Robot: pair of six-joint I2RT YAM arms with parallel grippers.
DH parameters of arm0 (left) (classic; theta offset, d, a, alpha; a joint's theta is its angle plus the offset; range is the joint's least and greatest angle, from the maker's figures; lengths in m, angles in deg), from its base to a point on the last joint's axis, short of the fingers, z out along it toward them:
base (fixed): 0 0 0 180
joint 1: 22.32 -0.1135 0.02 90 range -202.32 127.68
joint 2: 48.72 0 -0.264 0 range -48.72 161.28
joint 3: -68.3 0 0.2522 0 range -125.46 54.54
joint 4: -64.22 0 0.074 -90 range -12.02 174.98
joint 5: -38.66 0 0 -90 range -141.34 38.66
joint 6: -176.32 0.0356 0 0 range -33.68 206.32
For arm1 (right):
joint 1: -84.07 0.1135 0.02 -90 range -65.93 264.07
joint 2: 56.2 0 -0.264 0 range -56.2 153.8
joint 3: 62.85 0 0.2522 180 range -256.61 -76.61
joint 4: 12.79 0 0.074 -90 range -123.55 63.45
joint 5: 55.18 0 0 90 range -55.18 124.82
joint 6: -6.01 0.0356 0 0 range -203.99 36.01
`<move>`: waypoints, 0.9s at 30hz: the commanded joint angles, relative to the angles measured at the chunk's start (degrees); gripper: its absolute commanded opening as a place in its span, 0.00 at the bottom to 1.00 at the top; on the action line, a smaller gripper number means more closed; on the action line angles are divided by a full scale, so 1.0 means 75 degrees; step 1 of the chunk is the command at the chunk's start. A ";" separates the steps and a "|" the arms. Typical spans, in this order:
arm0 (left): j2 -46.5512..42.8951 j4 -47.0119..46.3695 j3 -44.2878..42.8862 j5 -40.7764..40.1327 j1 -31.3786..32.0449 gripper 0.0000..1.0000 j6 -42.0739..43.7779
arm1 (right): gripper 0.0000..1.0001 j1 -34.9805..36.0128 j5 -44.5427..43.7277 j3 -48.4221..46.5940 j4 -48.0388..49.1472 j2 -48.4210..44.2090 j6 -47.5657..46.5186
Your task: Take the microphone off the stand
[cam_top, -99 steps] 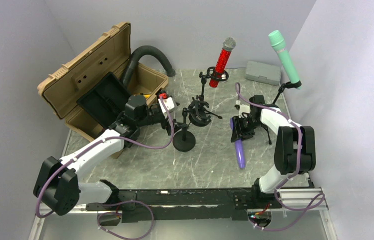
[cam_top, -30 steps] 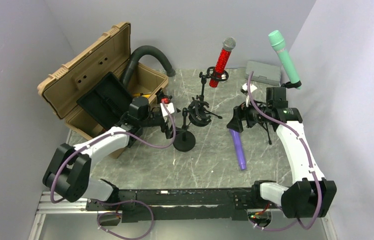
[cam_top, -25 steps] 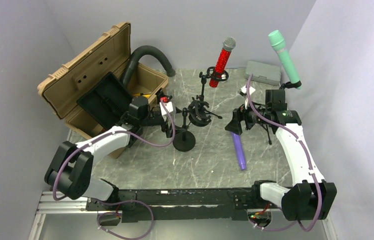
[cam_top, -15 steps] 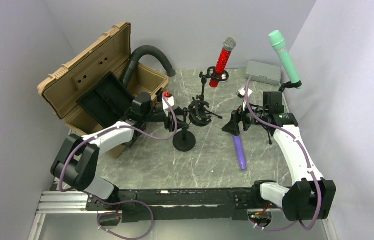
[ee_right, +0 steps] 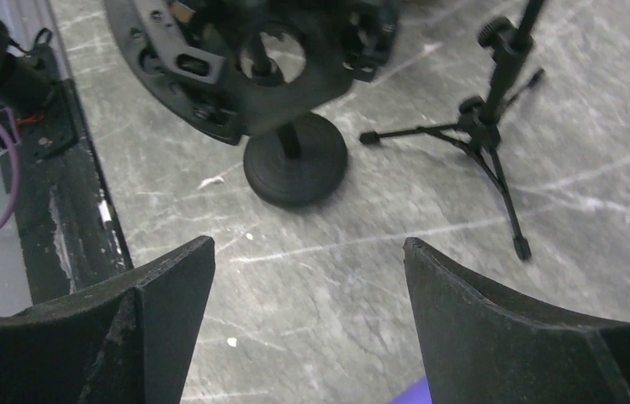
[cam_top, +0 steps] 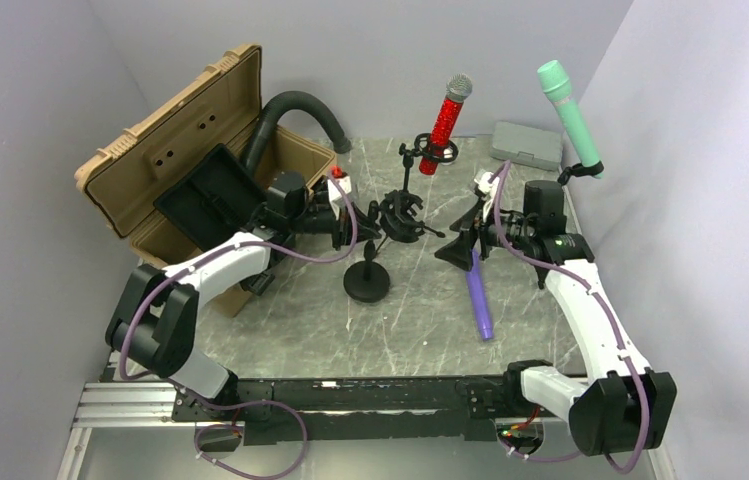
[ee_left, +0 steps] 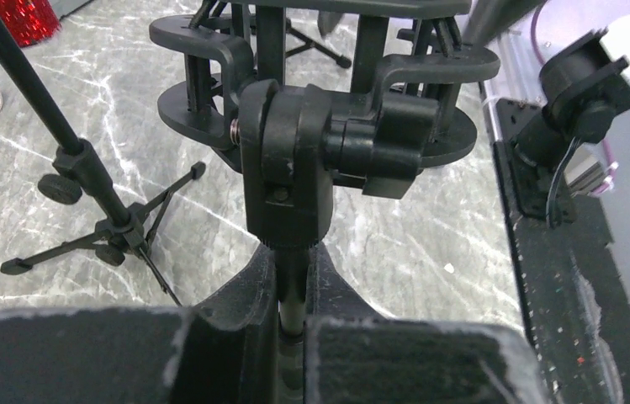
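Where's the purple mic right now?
Top view, right of centre: the purple mic lies flat below the right gripper, right of the round-base stand.

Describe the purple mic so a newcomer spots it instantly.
On the marble table, look right of centre, near the right gripper. The purple microphone lies flat there; the red microphone and green microphone are mounted upright, so it alone is down.

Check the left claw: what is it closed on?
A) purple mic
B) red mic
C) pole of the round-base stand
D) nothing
C: in the left wrist view the left claw is shut around the thin stand pole, just under the shock mount.
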 commanded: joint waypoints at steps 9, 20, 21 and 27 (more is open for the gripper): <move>-0.1442 0.0815 -0.1906 -0.0071 -0.0132 0.00 -0.1908 | 0.84 0.1774 0.0542 -0.0571 0.1691 0.0086 0.0737; -0.1720 0.0492 -0.2833 -0.0029 -0.0365 0.00 -0.4032 | 0.80 0.2327 0.1229 -0.1024 0.3736 0.1074 0.2635; -0.1720 0.0433 -0.2838 -0.0038 -0.0369 0.00 -0.4135 | 0.80 0.2386 0.1251 -0.1096 0.3786 0.1169 0.2659; -0.1758 -0.0081 -0.2705 -0.0248 -0.0366 0.00 -0.4664 | 0.79 0.2766 0.1232 -0.1387 0.4169 0.1635 0.3037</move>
